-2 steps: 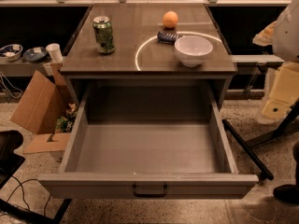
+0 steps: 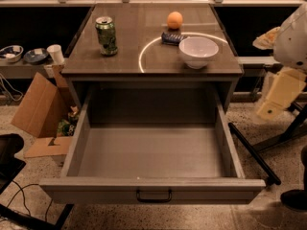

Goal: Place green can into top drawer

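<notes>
little moved; jaws right of top drawer (image 2: 153, 153), green can (image 2: 106, 35) well left of bowl (image 2: 198, 54).

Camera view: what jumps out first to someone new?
The top drawer stands pulled wide open with nothing inside, filling the lower half. On the tabletop above, the green can stands upright at left, a white bowl and an orange to its right. The gripper hangs at the right edge, well apart from the can.

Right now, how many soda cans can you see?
1: the green can stands left on the cabinet top, behind the open top drawer, which holds none. The pincer hangs at the far right.
</notes>
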Robot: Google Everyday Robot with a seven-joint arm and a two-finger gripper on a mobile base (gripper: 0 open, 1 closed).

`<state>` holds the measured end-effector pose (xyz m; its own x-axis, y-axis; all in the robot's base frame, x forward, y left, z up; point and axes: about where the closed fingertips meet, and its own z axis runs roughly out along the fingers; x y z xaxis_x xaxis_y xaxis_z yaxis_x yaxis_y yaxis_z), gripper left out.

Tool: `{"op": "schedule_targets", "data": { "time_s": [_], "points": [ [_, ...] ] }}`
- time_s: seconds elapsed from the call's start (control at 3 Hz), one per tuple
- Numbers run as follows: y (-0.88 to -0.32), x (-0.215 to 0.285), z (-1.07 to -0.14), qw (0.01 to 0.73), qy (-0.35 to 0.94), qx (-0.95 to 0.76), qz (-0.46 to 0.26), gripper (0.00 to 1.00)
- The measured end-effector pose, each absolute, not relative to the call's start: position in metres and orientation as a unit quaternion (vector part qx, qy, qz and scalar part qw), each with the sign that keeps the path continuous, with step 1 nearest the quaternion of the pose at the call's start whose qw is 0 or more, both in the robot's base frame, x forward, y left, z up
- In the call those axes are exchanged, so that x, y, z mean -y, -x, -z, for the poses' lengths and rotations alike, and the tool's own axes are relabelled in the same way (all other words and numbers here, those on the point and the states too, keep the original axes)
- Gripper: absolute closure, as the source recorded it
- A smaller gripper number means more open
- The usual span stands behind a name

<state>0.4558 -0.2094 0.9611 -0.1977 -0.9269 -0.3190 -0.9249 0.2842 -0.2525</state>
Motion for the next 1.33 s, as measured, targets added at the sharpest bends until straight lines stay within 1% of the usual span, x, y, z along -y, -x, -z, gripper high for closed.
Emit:
{"op": "schedule_targets", "data": {
  "time_s": [0.67, 1.0, 1.33],
  "points": [
    [-0.555, 0.125, -0.935, 0.399, 0.563, -0.710, -0.141, 0.00],
    [-0.599, 0.079, -0.942, 0.486, 0.537, -0.663, -0.191, 0.00],
    [-0.617, 0.038, -0.959, 0.506, 0.562, -0.625, -0.194, 0.00]
  ]
}}
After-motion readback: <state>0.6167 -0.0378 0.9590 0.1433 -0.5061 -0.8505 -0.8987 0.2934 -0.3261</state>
